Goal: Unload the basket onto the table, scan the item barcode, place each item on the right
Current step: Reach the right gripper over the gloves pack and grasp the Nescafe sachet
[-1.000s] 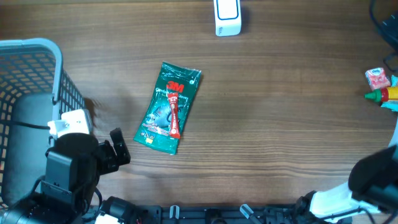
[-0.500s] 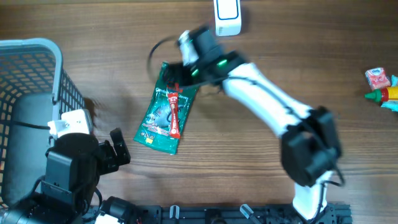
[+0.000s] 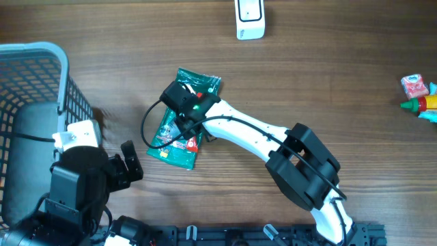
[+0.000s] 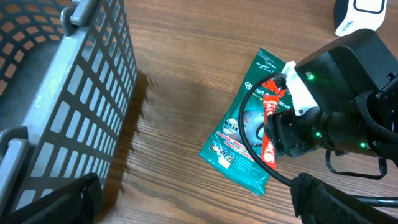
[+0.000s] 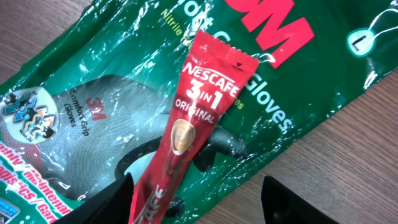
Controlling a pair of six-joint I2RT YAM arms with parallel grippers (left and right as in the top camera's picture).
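Wooden table (image 3: 341, 82), plenty of bare grain showing. Hard against the left edge sits the blue basket (image 3: 65, 75). Beside it at the near edge, the left gripper (image 3: 130, 161) hangs with fingers spread wide, holding nothing. Centre-left, the green glove packet (image 3: 205, 83) lies flat with the red coffee sachet (image 5: 199, 99) on top. The right gripper (image 5: 202, 202) hovers low, fingers apart astride the sachet's lower end, not clamped. At the far edge is the white scanner (image 3: 249, 17), open wood between. At the right edge, a pink packet (image 3: 414, 85).

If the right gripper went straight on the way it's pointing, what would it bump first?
Probably the red Nescafe sachet, which lies on the green gloves packet. Its lower end sits inside the open right gripper, though how far above it the gripper is remains unclear.
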